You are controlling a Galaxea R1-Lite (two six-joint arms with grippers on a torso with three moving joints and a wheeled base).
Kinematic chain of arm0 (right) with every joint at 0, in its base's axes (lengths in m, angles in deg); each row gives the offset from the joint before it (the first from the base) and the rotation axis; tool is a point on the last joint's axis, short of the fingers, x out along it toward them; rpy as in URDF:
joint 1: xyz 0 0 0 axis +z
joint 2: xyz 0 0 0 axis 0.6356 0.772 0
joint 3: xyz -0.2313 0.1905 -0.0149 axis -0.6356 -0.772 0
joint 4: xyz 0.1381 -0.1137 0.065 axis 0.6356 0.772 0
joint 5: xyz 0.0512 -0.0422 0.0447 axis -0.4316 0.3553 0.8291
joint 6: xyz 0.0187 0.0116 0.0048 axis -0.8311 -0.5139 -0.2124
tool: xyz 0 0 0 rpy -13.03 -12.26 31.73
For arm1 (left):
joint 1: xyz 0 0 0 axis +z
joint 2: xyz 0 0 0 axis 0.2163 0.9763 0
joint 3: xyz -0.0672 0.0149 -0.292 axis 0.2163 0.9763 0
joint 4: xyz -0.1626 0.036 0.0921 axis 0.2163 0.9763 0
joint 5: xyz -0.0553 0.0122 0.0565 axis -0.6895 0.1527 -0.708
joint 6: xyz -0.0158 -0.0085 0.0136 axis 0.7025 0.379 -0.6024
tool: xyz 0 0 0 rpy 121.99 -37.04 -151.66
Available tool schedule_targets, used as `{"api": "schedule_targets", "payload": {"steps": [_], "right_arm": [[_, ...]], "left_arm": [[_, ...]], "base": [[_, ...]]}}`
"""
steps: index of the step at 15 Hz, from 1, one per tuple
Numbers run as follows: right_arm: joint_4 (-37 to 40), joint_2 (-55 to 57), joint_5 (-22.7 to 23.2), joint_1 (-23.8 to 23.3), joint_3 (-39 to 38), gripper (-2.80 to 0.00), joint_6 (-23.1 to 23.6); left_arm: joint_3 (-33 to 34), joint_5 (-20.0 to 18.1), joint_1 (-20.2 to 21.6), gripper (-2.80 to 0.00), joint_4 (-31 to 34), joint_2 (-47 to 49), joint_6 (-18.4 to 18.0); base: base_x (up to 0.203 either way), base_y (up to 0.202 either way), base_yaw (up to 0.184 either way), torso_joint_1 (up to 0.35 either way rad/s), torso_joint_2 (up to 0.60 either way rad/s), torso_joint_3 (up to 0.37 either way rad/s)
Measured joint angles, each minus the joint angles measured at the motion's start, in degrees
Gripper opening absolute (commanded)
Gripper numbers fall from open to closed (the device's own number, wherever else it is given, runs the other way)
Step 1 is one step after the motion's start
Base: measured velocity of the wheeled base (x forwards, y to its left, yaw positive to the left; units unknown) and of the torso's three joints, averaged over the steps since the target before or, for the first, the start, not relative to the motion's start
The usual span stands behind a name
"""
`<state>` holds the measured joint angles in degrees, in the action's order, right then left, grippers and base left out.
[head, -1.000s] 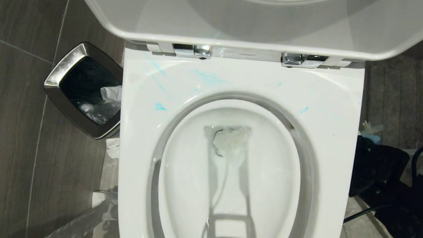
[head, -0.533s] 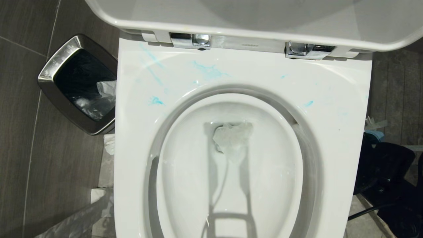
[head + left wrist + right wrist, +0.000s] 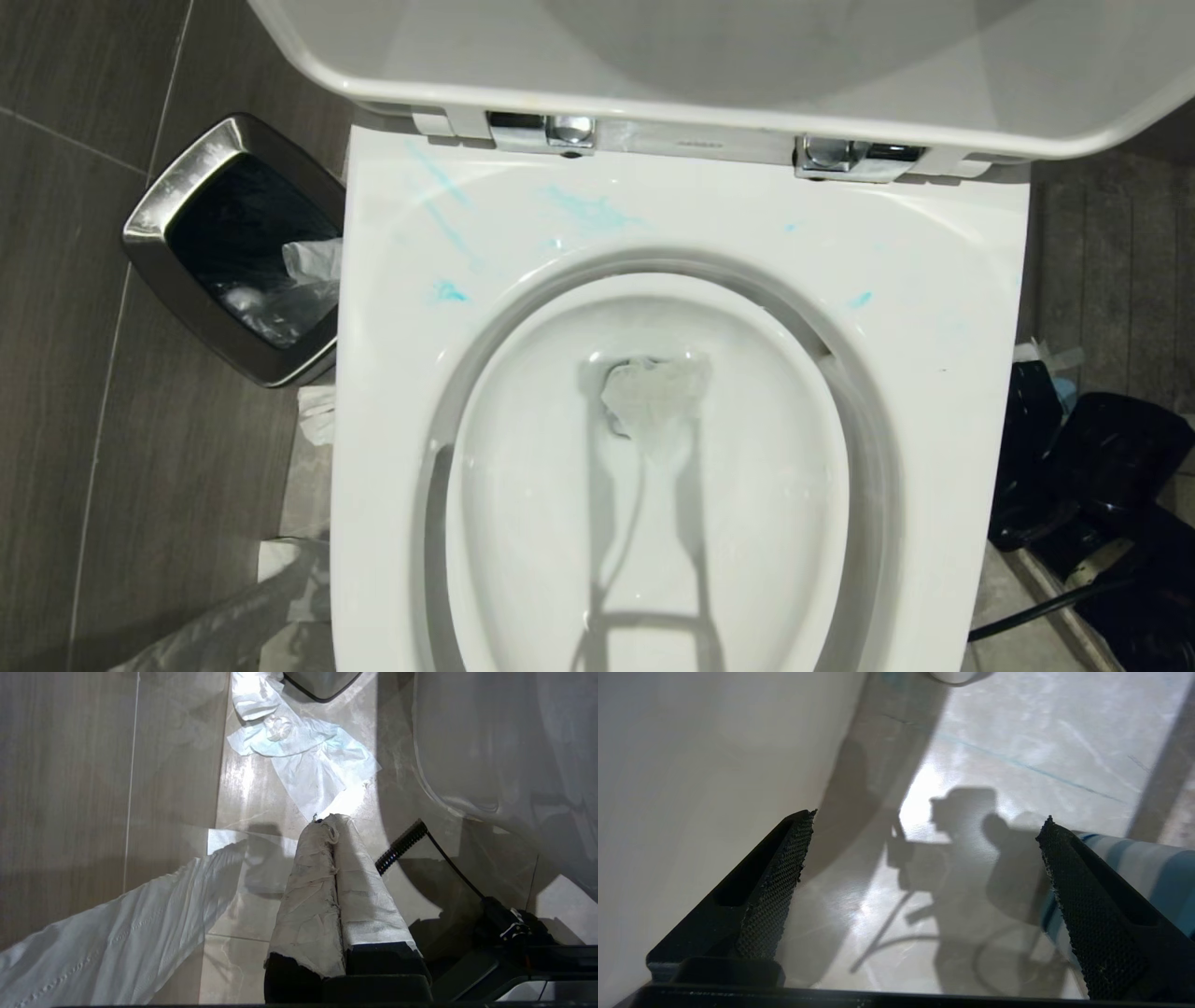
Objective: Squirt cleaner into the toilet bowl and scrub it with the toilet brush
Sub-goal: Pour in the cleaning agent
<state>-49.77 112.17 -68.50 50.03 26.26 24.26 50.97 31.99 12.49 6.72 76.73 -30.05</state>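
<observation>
1. Bowl (image 3: 392,392) open, lid up; cleaner (image 3: 590,211) smeared on its rear rim.
2. Left tool (image 3: 334,826) closed, empty, above the floor.
3. Right tool (image 3: 924,826) spread wide, empty, beside the striped holder (image 3: 1148,868).

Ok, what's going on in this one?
Nothing is being handled at the moment. The toilet bowl stands with its lid up, turquoise cleaner smeared on the rim, and a wad of paper at the bottom. The right arm shows at the right edge of the head view. The right gripper hangs open and empty low beside the bowl's outer wall, next to a blue-striped holder. The left gripper is shut and idle above floor strewn with tissue. No brush is visible.
</observation>
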Motion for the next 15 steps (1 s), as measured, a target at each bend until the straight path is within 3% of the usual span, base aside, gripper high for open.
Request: {"api": "schedule_targets", "payload": {"steps": [15], "right_arm": [[0.02, 3.84, -0.05, 0.51, -0.19, 0.0, -0.91]], "left_arm": [[0.0, -0.11, 0.0, -2.8, 0.0, 0.0, 0.15]], "base": [[0.0, 0.0, 0.0, 0.001, 0.0, 0.075]]}}
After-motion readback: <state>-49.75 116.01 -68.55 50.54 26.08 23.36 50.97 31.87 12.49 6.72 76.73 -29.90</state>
